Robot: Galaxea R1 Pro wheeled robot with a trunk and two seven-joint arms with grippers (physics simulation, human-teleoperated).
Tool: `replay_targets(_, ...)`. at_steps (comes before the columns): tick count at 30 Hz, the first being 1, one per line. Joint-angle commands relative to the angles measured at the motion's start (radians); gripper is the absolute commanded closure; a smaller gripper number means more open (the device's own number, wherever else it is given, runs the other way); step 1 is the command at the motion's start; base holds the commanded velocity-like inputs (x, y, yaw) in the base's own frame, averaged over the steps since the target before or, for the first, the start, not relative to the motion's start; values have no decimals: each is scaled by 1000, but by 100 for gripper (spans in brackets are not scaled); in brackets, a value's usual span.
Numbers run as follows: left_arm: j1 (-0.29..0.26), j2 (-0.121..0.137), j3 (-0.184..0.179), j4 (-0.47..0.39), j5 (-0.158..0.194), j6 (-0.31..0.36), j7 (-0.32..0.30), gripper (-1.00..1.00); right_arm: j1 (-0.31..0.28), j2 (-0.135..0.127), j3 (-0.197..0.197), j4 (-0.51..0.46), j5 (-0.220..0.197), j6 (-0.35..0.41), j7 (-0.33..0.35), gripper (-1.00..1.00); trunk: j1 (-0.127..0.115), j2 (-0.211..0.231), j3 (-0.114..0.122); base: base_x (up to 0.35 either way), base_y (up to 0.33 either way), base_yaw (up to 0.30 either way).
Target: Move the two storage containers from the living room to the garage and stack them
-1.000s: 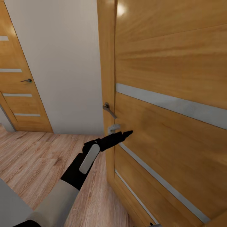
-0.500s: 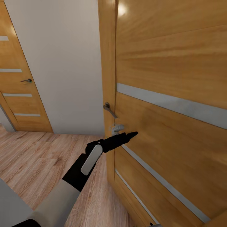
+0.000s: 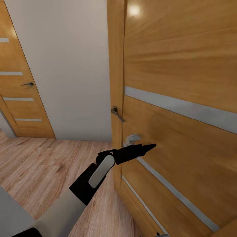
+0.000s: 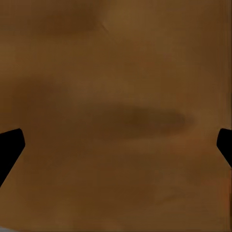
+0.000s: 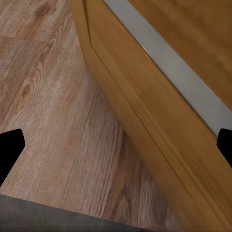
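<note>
The two storage containers and the garage are out of view. My left gripper (image 3: pixel 146 148) reaches out against the face of a wooden door (image 3: pixel 184 65) with grey stripes, just below its near-side handle (image 3: pixel 131 139). In the left wrist view the left gripper (image 4: pixel 116 145) is open, its fingertips (image 4: pixel 9 147) spread wide, with brown door wood close in front. My right gripper (image 5: pixel 116 145) is open too, hanging low over the light wood plank flooring (image 5: pixel 53 121) beside the door's bottom edge (image 5: pixel 145 125).
The door's lever handle sits near its free edge. A white wall (image 3: pixel 65 65) stands behind it, and another striped wooden door (image 3: pixel 19 98) stands shut at the far left. Plank flooring (image 3: pixel 39 164) stretches open to the left.
My left gripper has slid right and slightly down along the door. The door's edge and handle have shifted right, while the far door stays put.
</note>
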Motion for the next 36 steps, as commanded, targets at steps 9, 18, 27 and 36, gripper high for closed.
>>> replay_targets(9, -1, -1, -24, -20, 23, 6, -2, -100, -1, 0, 5, 1, 1, -3, -4, -100, 0, -1, -1, 0, 0, 0)
replay_targets(18, -1, -1, -25, -20, 24, 6, -2, -100, -1, 0, 5, 1, 1, -3, -3, -100, 0, -1, -1, 0, 0, 0)
replay_targets(27, -1, -1, -25, -19, 24, 6, -2, -100, -1, 0, 5, 1, 1, -3, -3, -100, 0, -1, -1, 0, 0, 0)
replay_targets(36, -1, -1, -25, -17, 23, 5, -2, -100, -1, 0, 5, 1, 1, -3, -4, -100, 0, -1, -1, 0, 0, 0)
